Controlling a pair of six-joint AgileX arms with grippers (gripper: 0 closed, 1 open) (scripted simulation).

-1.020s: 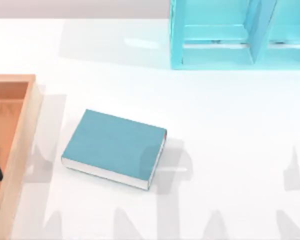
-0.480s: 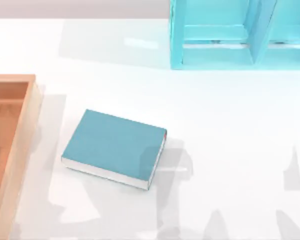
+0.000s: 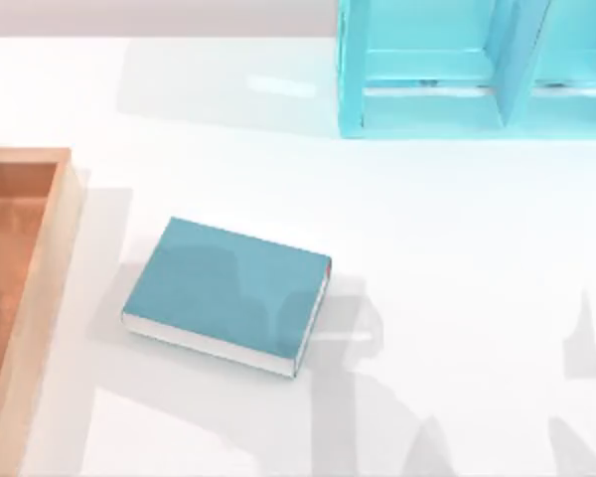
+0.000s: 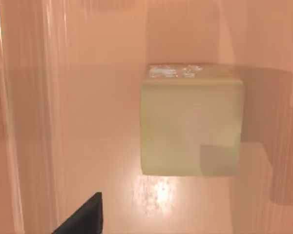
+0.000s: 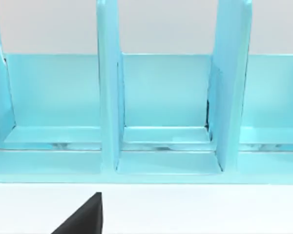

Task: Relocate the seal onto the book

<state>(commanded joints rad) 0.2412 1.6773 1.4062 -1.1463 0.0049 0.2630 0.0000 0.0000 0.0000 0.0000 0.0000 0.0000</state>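
Not yet done: seal (image 4: 191,126) seen close under left tool (image 4: 83,217) over tray (image 3: 30,288) floor, apart from book (image 3: 223,291) lying bare on counter (image 3: 457,258); cannot tell whether either tool's fingers are apart or together.

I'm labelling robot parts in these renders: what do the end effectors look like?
Little shows. The left end effector's finger and the right end effector's finger each appear as one matte black wedge with a straight slanted edge. No cables, markings or other colours are visible.

A white table (image 3: 447,258) carries a light-blue shelf rack (image 3: 427,109) and an orange-brown tray (image 3: 40,298).
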